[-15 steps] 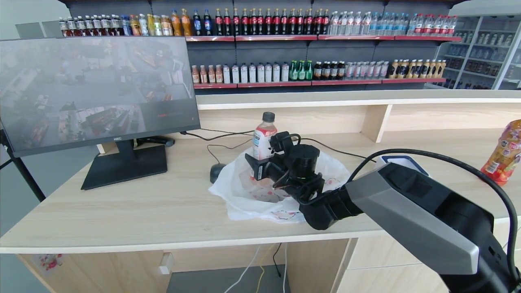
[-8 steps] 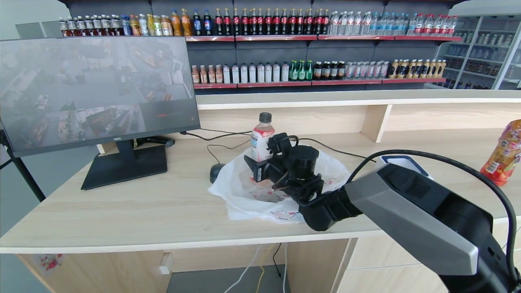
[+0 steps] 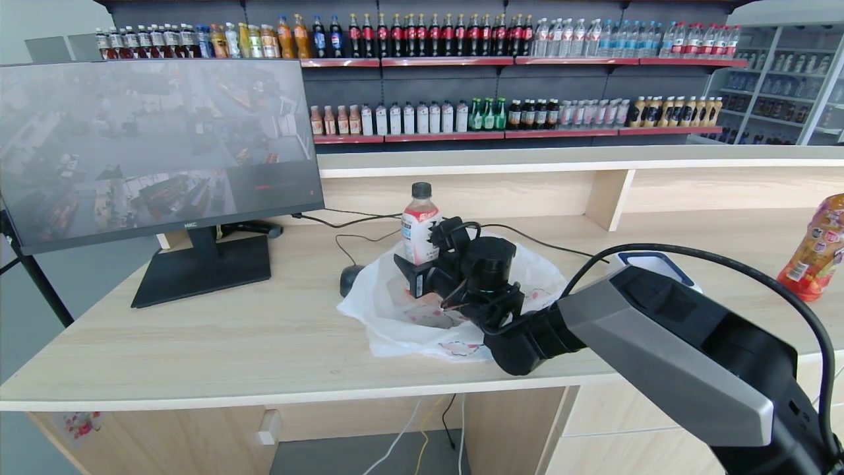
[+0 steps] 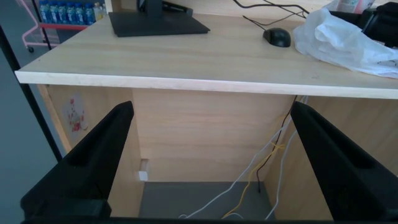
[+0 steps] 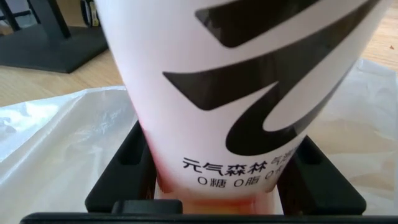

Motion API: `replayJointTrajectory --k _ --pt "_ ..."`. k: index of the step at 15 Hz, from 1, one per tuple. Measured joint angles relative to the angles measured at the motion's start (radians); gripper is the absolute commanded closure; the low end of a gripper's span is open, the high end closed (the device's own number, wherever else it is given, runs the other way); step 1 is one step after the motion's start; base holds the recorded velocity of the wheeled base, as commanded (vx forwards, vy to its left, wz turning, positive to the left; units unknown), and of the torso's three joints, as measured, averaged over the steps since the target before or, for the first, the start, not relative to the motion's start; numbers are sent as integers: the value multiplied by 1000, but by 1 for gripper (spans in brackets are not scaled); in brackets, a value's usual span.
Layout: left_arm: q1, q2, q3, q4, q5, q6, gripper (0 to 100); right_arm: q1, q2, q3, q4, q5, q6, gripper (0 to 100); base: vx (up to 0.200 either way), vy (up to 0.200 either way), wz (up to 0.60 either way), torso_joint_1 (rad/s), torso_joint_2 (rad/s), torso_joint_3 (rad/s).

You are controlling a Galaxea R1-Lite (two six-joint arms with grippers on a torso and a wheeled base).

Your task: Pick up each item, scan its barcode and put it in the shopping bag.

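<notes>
Bottle (image 3: 420, 227), now slightly further left than a second ago, stands upright, pinched at its base by the right gripper (image 3: 424, 269) over the bag (image 3: 382, 316) on the bench (image 3: 198, 343), ready to drop in base-first; left gripper (image 4: 211, 124), spread, idles before the bench front.

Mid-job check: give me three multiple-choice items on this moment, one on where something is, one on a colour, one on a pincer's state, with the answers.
1. Where is the bottle held by the right pincer?
A. over the shopping bag
B. on the floor
C. on a back shelf
2. The bottle's cap is:
A. yellow
B. dark
C. bright green
3. The left pincer is:
A. shut on a bottle
B. shut on the shopping bag
C. open, holding nothing
Answers: 1 A, the shopping bag lies right beneath it; 2 B, the head view shows a dark cap; 3 C, its fingers stand wide apart with nothing between.
</notes>
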Motion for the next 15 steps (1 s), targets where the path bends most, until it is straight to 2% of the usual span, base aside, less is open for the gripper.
replayJointTrajectory --k 9,12,15 --pt "0 0 0 0 0 0 0 23 4 5 -96 0 7 0 0 0 0 0 0 0" --pt "0 0 0 0 0 0 0 24 0 19 -207 3 -5 0 0 0 0 0 0 0" --pt "0 0 0 0 0 0 0 26 -31 120 -308 30 -9 0 0 0 0 0 0 0"
